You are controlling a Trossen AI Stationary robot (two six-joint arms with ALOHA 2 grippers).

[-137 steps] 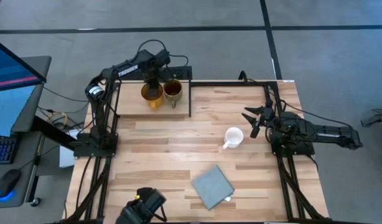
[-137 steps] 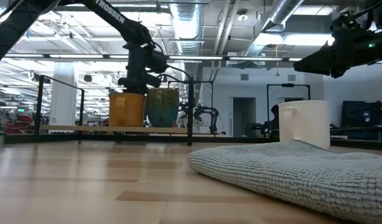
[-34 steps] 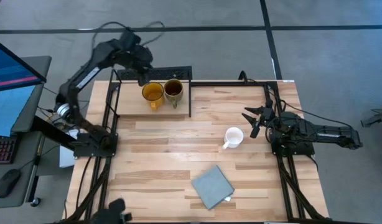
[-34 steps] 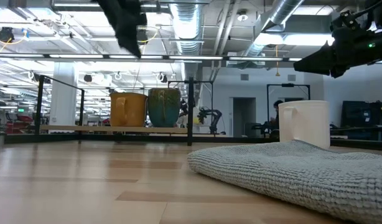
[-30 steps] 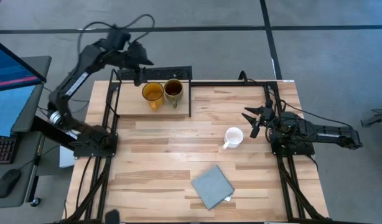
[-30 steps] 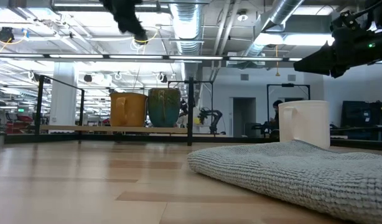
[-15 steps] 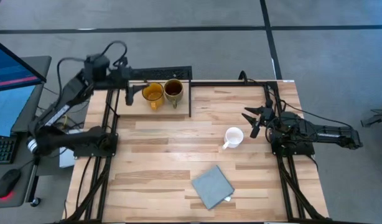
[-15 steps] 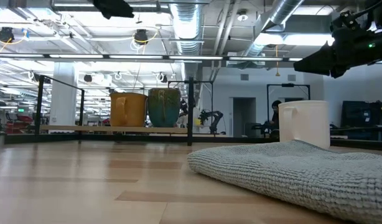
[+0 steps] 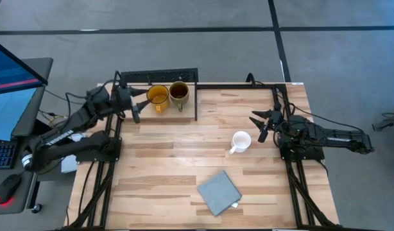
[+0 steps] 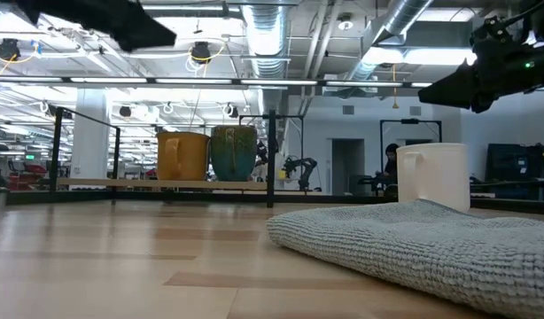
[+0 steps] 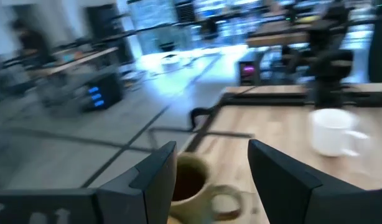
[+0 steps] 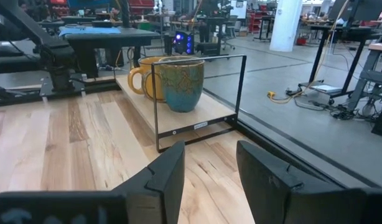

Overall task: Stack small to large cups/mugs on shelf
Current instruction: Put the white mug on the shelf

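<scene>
On the shelf point(image 9: 155, 110) at far left: yellow mug point(image 9: 156, 96) and olive mug point(image 9: 178, 92), side by side. Mid-surface point(image 9: 184, 167), right of centre: white mug point(image 9: 240, 140). Just left of shelf: left hand point(image 9: 135, 108), parted, empty. At right edge: right hand point(image 9: 260, 124), spread, empty.

Mugs — yellow point(image 9: 156, 96), olive-teal point(image 9: 178, 93), white point(image 9: 240, 140); cloth grey point(image 9: 219, 192).

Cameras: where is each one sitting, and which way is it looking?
High view: overhead, looking straight down; both arms show, left gripper beside the shelf.
Low view: at tabletop height, looking across the grey cloth; arm parts overhead.
Left wrist view: on the left arm; its fingers frame the olive mug.
Right wrist view: on the right arm, facing the shelf.
Shared: left wrist and high views both show the white mug.
</scene>
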